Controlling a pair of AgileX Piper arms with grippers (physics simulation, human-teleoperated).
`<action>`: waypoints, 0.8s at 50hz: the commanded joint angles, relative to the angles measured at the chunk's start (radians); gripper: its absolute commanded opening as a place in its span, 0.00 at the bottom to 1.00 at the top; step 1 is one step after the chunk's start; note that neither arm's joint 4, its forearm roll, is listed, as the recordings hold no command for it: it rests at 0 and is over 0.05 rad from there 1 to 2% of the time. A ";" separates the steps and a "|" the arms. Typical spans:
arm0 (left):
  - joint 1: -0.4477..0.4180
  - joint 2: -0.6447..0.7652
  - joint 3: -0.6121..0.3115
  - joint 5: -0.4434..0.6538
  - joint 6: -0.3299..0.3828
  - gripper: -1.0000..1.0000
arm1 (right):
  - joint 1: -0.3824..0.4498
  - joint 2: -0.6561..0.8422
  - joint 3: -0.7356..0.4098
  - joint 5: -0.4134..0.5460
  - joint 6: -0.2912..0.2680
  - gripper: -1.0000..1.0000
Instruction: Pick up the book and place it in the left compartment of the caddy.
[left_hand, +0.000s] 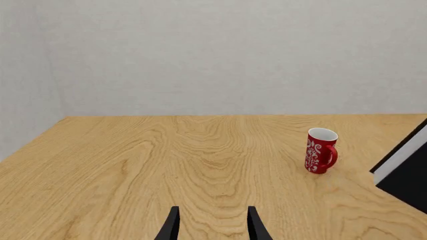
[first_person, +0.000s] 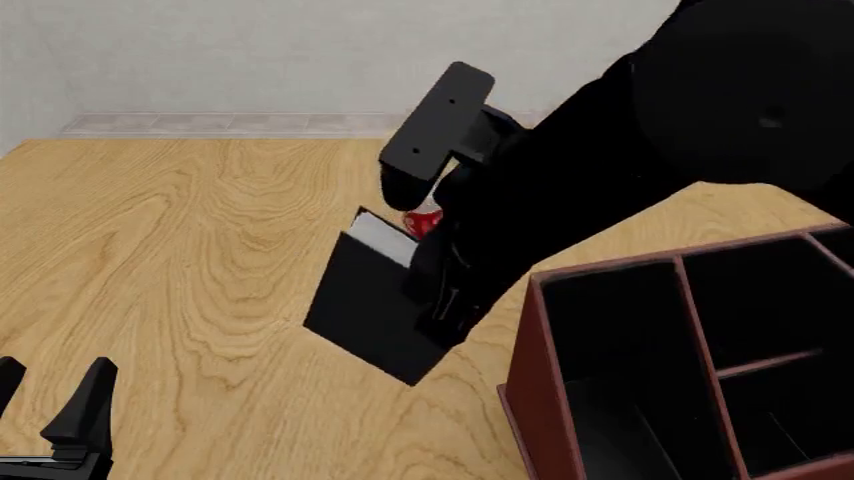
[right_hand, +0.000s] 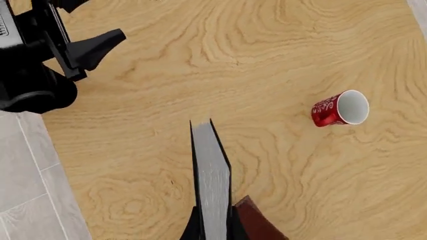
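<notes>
Nearest the camera, the left gripper (first_person: 54, 405) idles low over the table (first_person: 174, 260) with its fingers spread and nothing between them, while the right gripper (right_hand: 212, 227) is clamped on the book (first_person: 374, 305), carried clear of the table just left of the caddy (first_person: 541, 400). This looks like the transport step, and the next move calls for swinging the book right, over the near wall, above the left compartment (first_person: 621, 340). Only the wrist views show the red cup (right_hand: 340, 109) whole; the front view alone shows the compartments.
</notes>
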 joint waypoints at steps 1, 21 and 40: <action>0.000 0.000 -0.002 0.001 0.000 1.00 | 0.037 -0.051 0.007 0.015 0.180 0.00; 0.000 0.000 -0.002 0.001 0.000 1.00 | -0.037 -0.226 0.184 0.015 0.190 0.00; 0.000 0.000 -0.002 0.001 0.000 1.00 | -0.126 -0.400 0.332 0.015 0.178 0.00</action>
